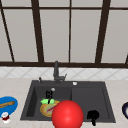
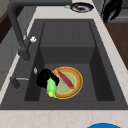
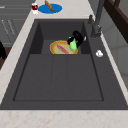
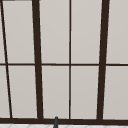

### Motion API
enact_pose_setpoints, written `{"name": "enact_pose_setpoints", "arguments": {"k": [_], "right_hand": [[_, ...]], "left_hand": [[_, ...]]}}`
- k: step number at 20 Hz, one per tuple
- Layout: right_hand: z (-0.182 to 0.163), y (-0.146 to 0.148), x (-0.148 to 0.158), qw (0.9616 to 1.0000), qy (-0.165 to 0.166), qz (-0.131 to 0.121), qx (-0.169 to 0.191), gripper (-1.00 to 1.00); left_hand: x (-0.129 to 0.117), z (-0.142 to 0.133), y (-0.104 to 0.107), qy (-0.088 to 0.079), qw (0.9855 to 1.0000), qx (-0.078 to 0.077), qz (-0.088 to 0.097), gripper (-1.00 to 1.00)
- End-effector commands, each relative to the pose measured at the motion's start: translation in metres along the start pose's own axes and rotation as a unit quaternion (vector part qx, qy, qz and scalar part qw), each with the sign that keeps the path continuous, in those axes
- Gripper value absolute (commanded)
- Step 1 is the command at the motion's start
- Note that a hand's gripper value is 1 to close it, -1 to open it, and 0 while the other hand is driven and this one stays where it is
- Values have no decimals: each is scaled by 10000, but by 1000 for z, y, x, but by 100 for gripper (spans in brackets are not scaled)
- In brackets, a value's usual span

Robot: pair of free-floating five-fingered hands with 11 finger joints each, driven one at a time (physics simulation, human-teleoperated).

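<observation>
Behind the sink, a window; left robot hand pinches a green sponge, which may slip onto the plate.

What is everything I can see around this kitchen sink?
sink: one, dark grey, set in the counter
faucet: one, dark, behind the basin
yellow plate: one, yellow rim, red strip on it, left basin
green object: one, at the plate's edge
red ball: one, front of the sink
blue plate: one, left counter
dark plate: one, right counter
left hand: black, at the green object
right hand: black, front right
</observation>
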Motion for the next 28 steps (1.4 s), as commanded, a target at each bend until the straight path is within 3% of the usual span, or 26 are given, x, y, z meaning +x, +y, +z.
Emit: {"name": "enact_pose_setpoints", "arguments": {"k": [1, 2, 4, 7, 12, 14, 16, 20, 22, 23, 24, 28], "right_hand": [[0, 0, 0, 10000, 0, 0, 0, 0], [0, 0, 0, 10000, 0, 0, 0, 0], [0, 0, 0, 10000, 0, 0, 0, 0], [0, 0, 0, 10000, 0, 0, 0, 0], [0, 0, 0, 10000, 0, 0, 0, 0], [0, 0, 0, 10000, 0, 0, 0, 0], [0, 0, 0, 10000, 0, 0, 0, 0], [0, 0, 0, 10000, 0, 0, 0, 0], [0, 0, 0, 10000, 0, 0, 0, 0], [0, 0, 0, 10000, 0, 0, 0, 0], [0, 0, 0, 10000, 0, 0, 0, 0], [0, 0, 0, 10000, 0, 0, 0, 0]], "left_hand": [[1, -21, -7, 146, 9997, 68, -195, 100], [8, -23, -6, 196, 9997, 9, -128, 100], [22, -28, -8, 298, 9993, -90, -209, 100], [28, -33, -7, 272, 9993, -99, -248, 100], [18, -35, -10, 265, 9995, -79, -132, 100], [8, -37, -8, 230, 9994, -63, -269, 100], [-2, -36, -9, 220, 9993, -49, -287, 100], [7, -36, -8, 222, 9997, -63, 16, 100], [12, -36, -8, 192, 9998, -84, 21, 100], [11, -36, -7, 168, 9998, -98, -33, -100], [13, -39, -6, 305, 9995, 63, -18, -100], [32, -39, -1, 186, 9986, -25, 485, -100]]}}
